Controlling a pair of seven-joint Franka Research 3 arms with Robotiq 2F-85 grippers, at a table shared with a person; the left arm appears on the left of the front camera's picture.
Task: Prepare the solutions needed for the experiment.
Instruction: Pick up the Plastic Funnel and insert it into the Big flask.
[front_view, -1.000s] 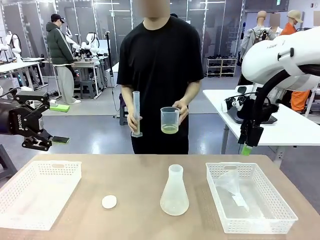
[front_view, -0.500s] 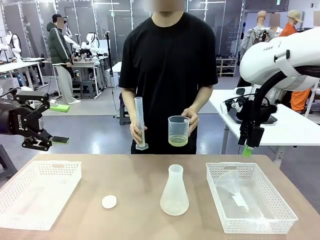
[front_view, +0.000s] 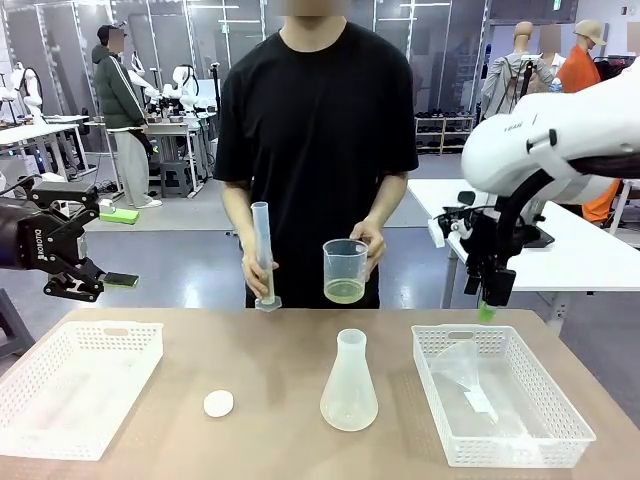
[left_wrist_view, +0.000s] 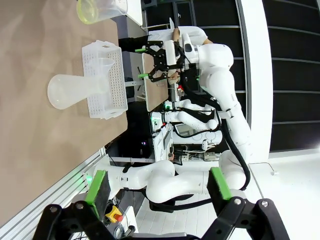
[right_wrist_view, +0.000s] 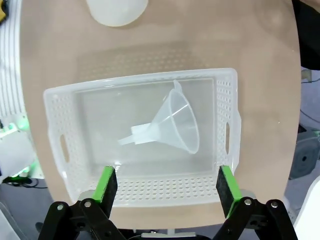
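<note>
A person at the far side of the table holds a clear beaker (front_view: 345, 268) with a little pale yellow-green solution (front_view: 344, 291) in the bottom. Their other hand holds a tall graduated cylinder (front_view: 262, 250) upright, its base just above the table's far edge. The beaker's bottom (left_wrist_view: 95, 9) is also in the left wrist view. A frosted conical flask (front_view: 349, 385) stands mid-table. My left gripper (front_view: 108, 242) hangs open off the table's left side, above the left basket. My right gripper (front_view: 483, 303) is open above the right basket's far edge; its green pads (right_wrist_view: 106, 182) frame the basket below.
A white basket (front_view: 435, 345) at the right holds a clear funnel (right_wrist_view: 172, 125). Another white basket (front_view: 130, 335) lies at the left. A small white round cap (front_view: 218, 403) lies left of the flask. The table's middle front is bare wood.
The person lowered the cylinder and beaker towards the table and shifted a little to the left. My right arm moved slightly left, over the right basket. The left arm stayed still.
</note>
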